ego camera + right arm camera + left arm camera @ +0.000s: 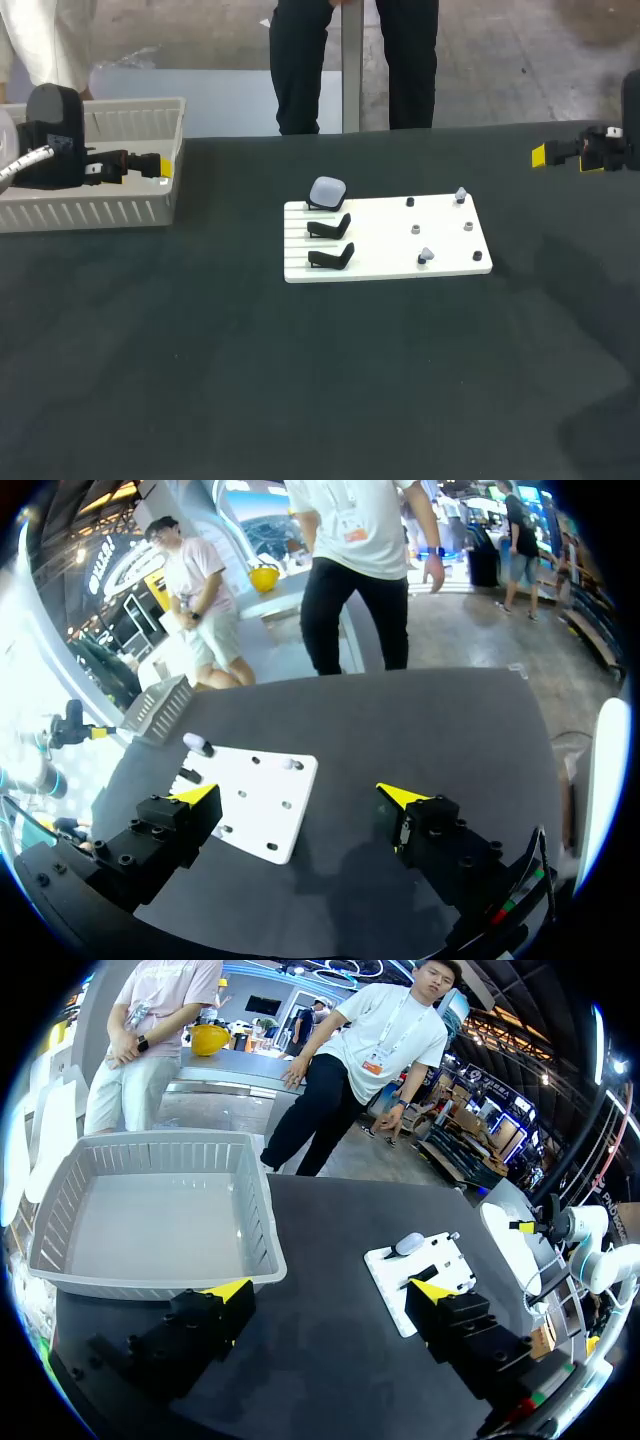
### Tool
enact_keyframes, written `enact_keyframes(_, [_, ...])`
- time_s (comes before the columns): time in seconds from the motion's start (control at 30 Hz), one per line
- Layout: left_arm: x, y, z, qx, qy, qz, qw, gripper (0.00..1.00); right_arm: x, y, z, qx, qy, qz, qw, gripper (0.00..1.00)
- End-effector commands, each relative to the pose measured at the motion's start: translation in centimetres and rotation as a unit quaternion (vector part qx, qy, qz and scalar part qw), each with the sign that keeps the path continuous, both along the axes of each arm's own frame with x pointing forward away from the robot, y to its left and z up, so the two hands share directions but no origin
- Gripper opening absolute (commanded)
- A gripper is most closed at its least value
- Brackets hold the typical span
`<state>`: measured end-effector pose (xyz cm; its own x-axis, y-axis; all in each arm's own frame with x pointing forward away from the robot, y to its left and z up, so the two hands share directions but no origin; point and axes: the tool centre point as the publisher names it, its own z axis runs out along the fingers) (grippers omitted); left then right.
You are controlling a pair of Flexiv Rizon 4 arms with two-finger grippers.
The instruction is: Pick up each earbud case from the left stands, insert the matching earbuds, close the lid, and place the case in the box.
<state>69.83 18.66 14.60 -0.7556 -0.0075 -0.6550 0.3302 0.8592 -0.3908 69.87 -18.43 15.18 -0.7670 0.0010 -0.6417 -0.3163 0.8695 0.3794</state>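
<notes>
One pale grey earbud case [327, 191] rests on the farthest of three black stands at the left end of a white board [450, 262]. The two nearer stands [331, 258] are bare. Small earbuds [460, 194] [426, 255] sit on pegs at the board's right side. My left gripper [163, 166] hovers by the basket's right wall, open and holding nothing [330, 1288]. From there, the board [385, 1285] and case [408, 1244] lie ahead, near one finger. My right gripper [541, 155] is far right of the board, also open and holding nothing [300, 795], with the board [255, 800] ahead of it.
A grey slatted basket [90, 212] stands at the table's far left with nothing inside it [262, 1220]. Black cloth covers the table around the board. Several small black and grey pegs [410, 202] dot the board's right half.
</notes>
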Motion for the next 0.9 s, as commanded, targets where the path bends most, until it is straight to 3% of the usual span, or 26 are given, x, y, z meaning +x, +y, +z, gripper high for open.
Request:
enact_keyframes(0.03, [0.1, -0.2, 0.2, 0.004, 0.004, 0.002, 1.0, 1.0, 0.0, 0.0, -0.1, 0.001, 0.0, 0.001, 1.0, 1.0])
enact_keyframes(0.4, [0.1, -0.2, 0.2, 0.004, 0.004, 0.002, 1.0, 1.0, 0.0, 0.0, -0.1, 0.001, 0.0, 0.001, 1.0, 1.0])
enact_keyframes(0.43, [0.5, -0.4, 0.2, -0.026, -0.029, -0.028, 0.999, 1.0, 0.0, 0.0, -0.1, 0.001, 0.0, 0.001, 1.0, 1.0])
enact_keyframes(0.47, [1.0, -0.7, 0.4, -0.005, -0.06, -0.091, 0.994, 1.0, 0.0, 0.0, -0.1, 0.001, 0.0, 0.001, 1.0, 1.0])
enact_keyframes(0.53, [1.4, -0.9, 0.7, -0.045, -0.158, -0.124, 0.979, 1.0, 0.0, 0.0, -0.1, 0.001, 0.0, 0.001, 1.0, 1.0])
enact_keyframes(0.57, [1.7, -1.3, 0.8, -0.027, -0.172, -0.186, 0.967, 1.0, 0.0, 0.0, -0.1, 0.001, 0.0, 0.001, 1.0, 1.0])
enact_keyframes(0.6, [2.0, -1.2, 0.9, -0.043, -0.223, -0.196, 0.954, 1.0, 0.0, 0.0, -0.1, 0.001, 0.0, 0.001, 1.0, 1.0])
enact_keyframes(0.63, [2.3, -1.7, 1.0, -0.027, -0.242, -0.255, 0.936, 1.0, 0.0, 0.0, -0.1, 0.001, 0.0, 0.001, 1.0, 1.0])
enact_keyframes(0.7, [2.6, -1.6, 1.1, -0.053, -0.288, -0.274, 0.916, 1.0, 0.0, 0.0, -0.1, 0.001, 0.0, 0.001, 1.0, 1.0])
enact_keyframes(0.73, [2.9, -1.9, 1.1, -0.057, -0.304, -0.317, 0.897, 1.0, 0.0, 0.0, -0.1, 0.001, 0.0, 0.001, 1.0, 1.0])
enact_keyframes(0.77, [3.2, -2.0, 1.0, -0.049, -0.305, -0.306, 0.901, 1.0, 0.0, 0.0, -0.1, 0.001, 0.0, 0.001, 1.0, 1.0])
enact_keyframes(0.8, [3.4, -2.2, 1.1, -0.042, -0.326, -0.343, 0.88, 1.0, 0.0, 0.0, -0.1, 0.001, 0.0, 0.001, 1.0, 1.0])
enact_keyframes(0.83, [3.5, -2.4, 1.1, -0.043, -0.328, -0.35, 0.876, 1.0, 0.0, 0.0, -0.1, 0.001, 0.0, 0.001, 1.0, 1.0])
enact_keyframes(0.9, [3.7, -2.9, 1.2, -0.035, -0.337, -0.39, 0.856, 1.0, 0.0, 0.0, -0.1, 0.001, 0.0, 0.001, 1.0, 1.0])
